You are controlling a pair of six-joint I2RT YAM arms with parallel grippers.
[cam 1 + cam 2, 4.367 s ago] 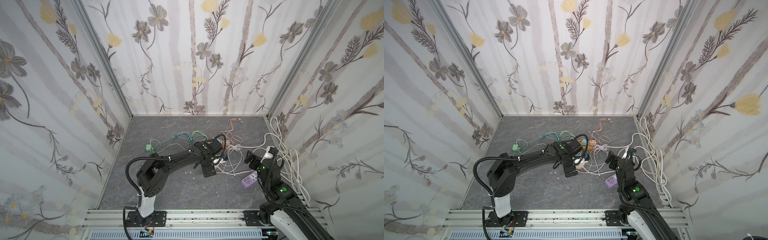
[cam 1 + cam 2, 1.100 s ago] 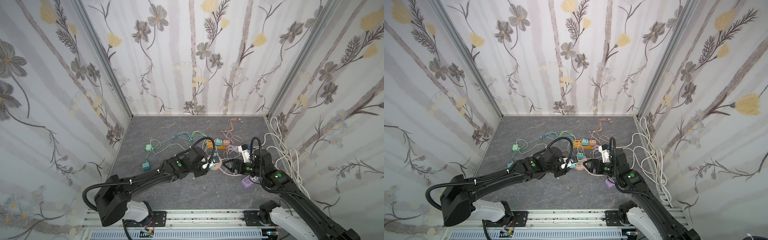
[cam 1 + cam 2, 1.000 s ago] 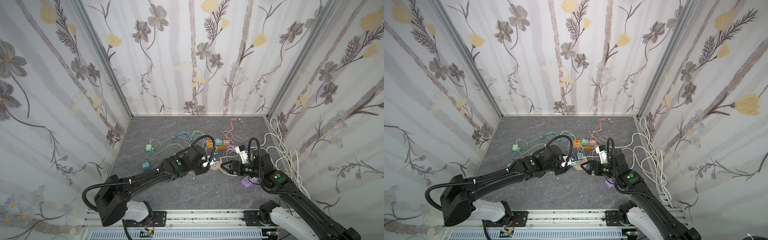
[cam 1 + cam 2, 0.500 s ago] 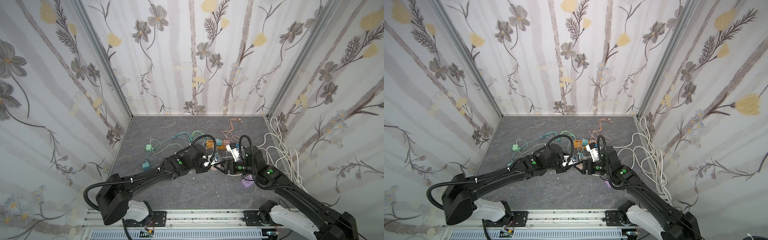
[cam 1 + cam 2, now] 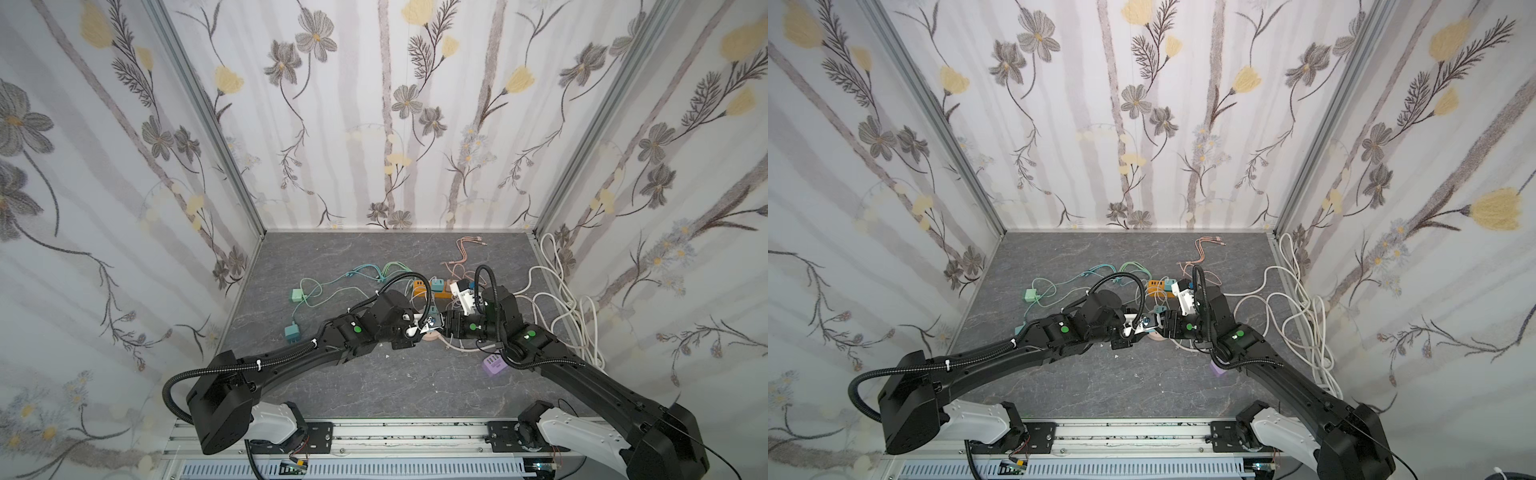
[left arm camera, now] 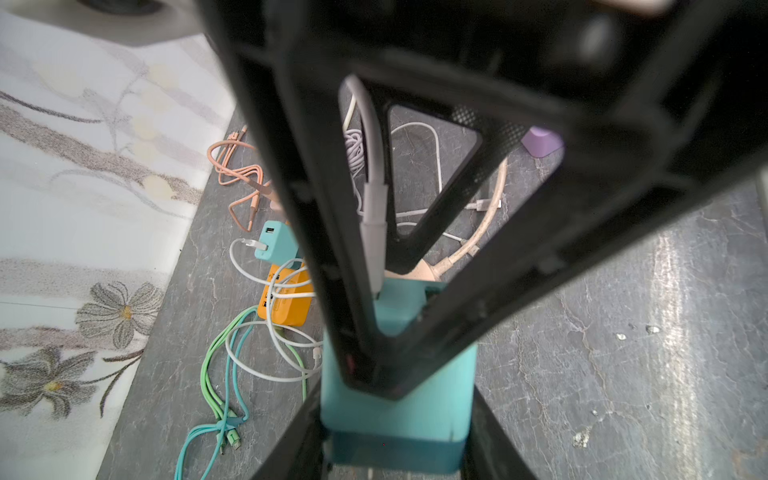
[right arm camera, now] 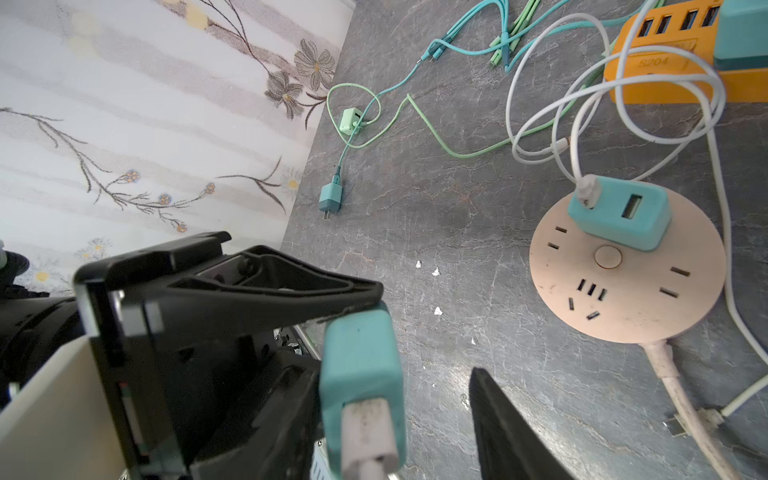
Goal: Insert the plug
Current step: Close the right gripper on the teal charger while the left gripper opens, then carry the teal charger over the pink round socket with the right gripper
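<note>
We're at the bit where the plug (image 7: 365,424) goes into the charger (image 7: 361,374). The left gripper (image 7: 349,332) is clenched on that teal charger and holds it off the floor mid-scene, right by the round socket (image 7: 623,291). The white plug sits in the charger's port, but we can't tell if it's fully home. The right gripper (image 5: 444,326) straddles the plug end with its jaws released. There's a gap beside the charger, so it grips nothing yet. Our guess for the next move: pinch the plug squarely and push it straight along the port while the left holds firm, without snagging the cable. As for what's holding what, the round socket has 1 other charger (image 7: 619,220) plugged in with a white cable in it, and the orange strip (image 7: 665,70), farther back, carries 1 teal block (image 7: 744,33).
</note>
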